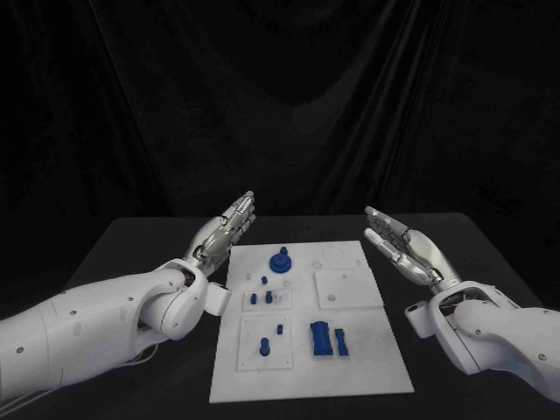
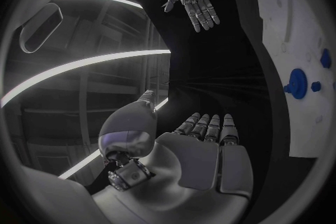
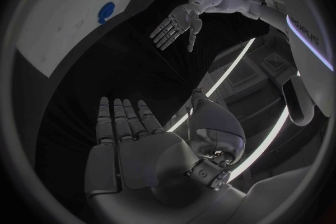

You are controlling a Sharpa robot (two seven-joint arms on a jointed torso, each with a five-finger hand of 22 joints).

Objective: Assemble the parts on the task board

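The black table (image 1: 142, 236) carries the flat white task board (image 1: 356, 367), which lies between the two hands and runs from them back toward the robot. The left hand (image 1: 225, 229), silver and many-fingered, is raised beside the board's far left corner with its fingers straight and together, palm facing inward, holding nothing. The right hand (image 1: 402, 247) mirrors it beside the far right corner, fingers likewise extended and empty. Both hang above the table, apart from the board and the parts, which looks like a neutral waiting pose that keeps the board open to the head camera.

On the board, the round blue knob-like part (image 1: 280, 261) stands nearest the left hand, close to the board's far edge. The blue rectangular block (image 1: 320, 338) and the narrower blue bar (image 1: 342, 341) beside it sit further back toward the robot, between the two forearms. Several small blue pegs (image 1: 262, 299) stand in the middle, on the left hand's side.

Whether these pieces are already seated in their final places or are waiting to be fitted cannot be judged; the scene suits either.
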